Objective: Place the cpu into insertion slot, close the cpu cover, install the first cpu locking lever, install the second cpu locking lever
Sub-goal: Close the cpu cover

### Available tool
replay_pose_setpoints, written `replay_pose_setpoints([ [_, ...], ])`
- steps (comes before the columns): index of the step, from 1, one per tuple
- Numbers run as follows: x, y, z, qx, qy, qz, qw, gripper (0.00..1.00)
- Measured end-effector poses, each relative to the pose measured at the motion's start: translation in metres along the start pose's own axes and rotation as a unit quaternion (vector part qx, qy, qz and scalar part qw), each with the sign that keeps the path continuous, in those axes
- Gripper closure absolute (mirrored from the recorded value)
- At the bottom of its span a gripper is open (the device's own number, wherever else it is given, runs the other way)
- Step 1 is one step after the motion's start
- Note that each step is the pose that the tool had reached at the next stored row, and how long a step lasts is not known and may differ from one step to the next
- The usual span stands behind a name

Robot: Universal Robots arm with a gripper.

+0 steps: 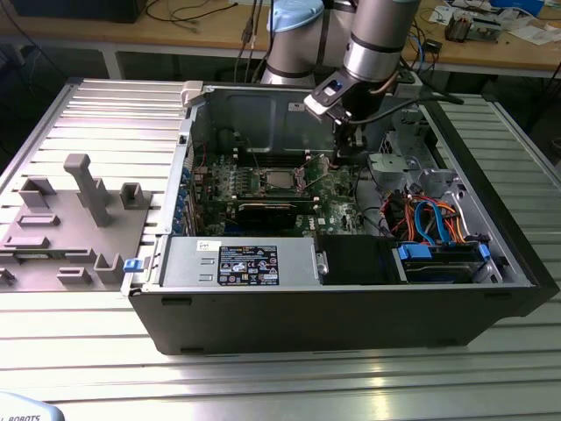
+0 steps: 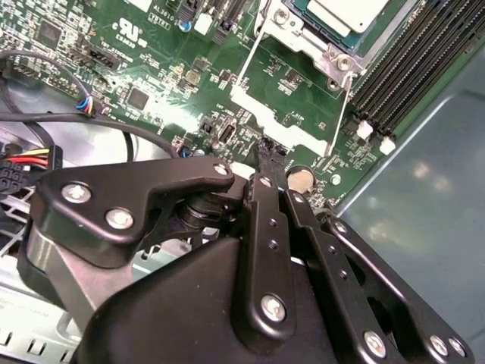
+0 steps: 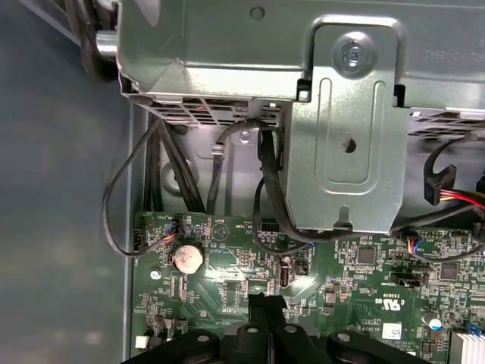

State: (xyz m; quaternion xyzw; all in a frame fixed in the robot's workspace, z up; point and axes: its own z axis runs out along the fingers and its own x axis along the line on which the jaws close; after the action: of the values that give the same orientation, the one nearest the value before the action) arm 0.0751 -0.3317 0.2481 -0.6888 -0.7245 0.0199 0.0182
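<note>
In the exterior view the arm reaches down into the open computer case, with my gripper (image 1: 344, 158) just to the exterior view's right of the cpu (image 1: 279, 180). The cpu (image 2: 342, 10), with its silvery top, lies in the insertion slot, and the cpu cover (image 2: 303, 36) stands open. Two thin wire levers (image 2: 250, 53) run along the socket's sides. My gripper (image 2: 267, 150) is shut with nothing between its fingertips (image 3: 265, 305). It hovers low over the green motherboard (image 2: 151, 68), next to a coin battery (image 3: 187, 258) and short of the socket's metal bracket (image 2: 265, 114).
A grey drive cage (image 3: 348, 136) with black cables (image 3: 269, 189) stands close beside the gripper. Long memory slots (image 2: 402, 68) lie past the socket. In the front of the case sit a power supply (image 1: 237, 263) and blue-handled drives (image 1: 438, 259). A grey fixture plate (image 1: 79, 210) rests outside the case.
</note>
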Motion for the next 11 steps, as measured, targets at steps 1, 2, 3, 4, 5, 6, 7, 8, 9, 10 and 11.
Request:
replay_pose_setpoints([
  [1, 0.0000, 0.0000, 0.0004, 0.0000, 0.0009, 0.000, 1.00000, 0.89],
  [2, 0.0000, -0.0003, 0.0007, -0.0001, 0.0022, 0.000, 1.00000, 0.89],
  [3, 0.0001, -0.0016, 0.0008, -0.0001, 0.0029, 0.000, 1.00000, 0.89],
  [4, 0.0001, -0.0029, 0.0009, -0.0001, 0.0030, 0.000, 1.00000, 0.89],
  [5, 0.0003, -0.0043, 0.0010, -0.0001, 0.0030, 0.000, 1.00000, 0.89],
  [6, 0.0004, -0.0071, 0.0011, -0.0002, 0.0030, 0.000, 1.00000, 0.89],
  [7, 0.0004, -0.0087, 0.0012, -0.0002, 0.0030, 0.000, 1.00000, 0.89],
  [8, 0.0005, -0.0103, 0.0013, -0.0002, 0.0030, 0.000, 1.00000, 0.89],
  [9, 0.0006, -0.0125, 0.0014, -0.0002, 0.0030, 0.000, 1.00000, 0.89],
  [10, 0.0007, -0.0151, 0.0015, -0.0002, 0.0030, 0.000, 1.00000, 0.89],
  [11, 0.0008, -0.0162, 0.0016, -0.0002, 0.0030, 0.000, 1.00000, 0.89],
])
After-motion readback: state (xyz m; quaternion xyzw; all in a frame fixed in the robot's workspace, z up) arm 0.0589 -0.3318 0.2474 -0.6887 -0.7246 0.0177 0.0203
